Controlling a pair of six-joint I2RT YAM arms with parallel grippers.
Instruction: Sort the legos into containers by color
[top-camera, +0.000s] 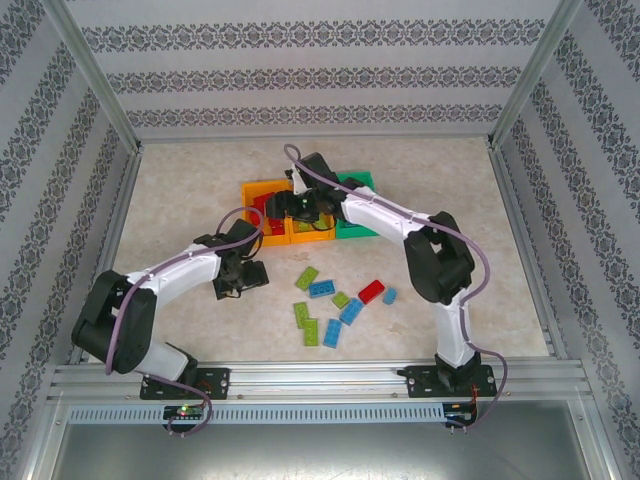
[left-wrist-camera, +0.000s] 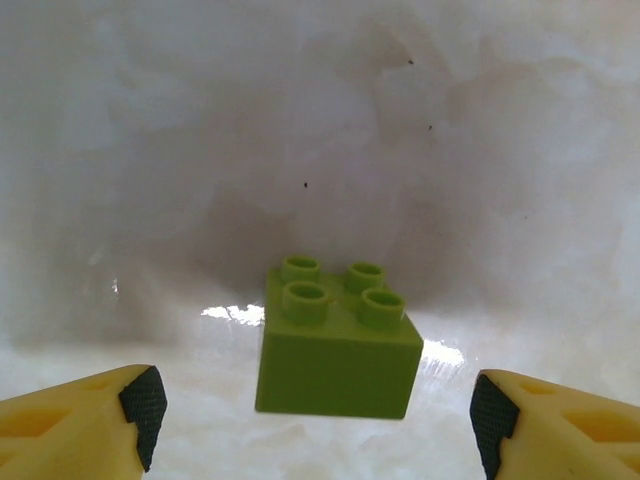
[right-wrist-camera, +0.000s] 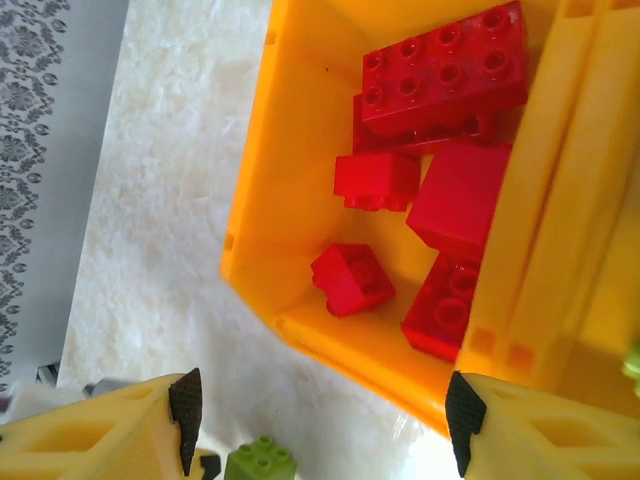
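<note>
Reaching low, left claw (left-wrist-camera: 318, 415) brackets lime lego (left-wrist-camera: 335, 345), jaws apart

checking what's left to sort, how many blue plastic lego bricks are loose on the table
4 blue plastic bricks: one at the back left, a small one at the right, one in the middle, one nearest the arms. Others may hide under the arms.
</note>
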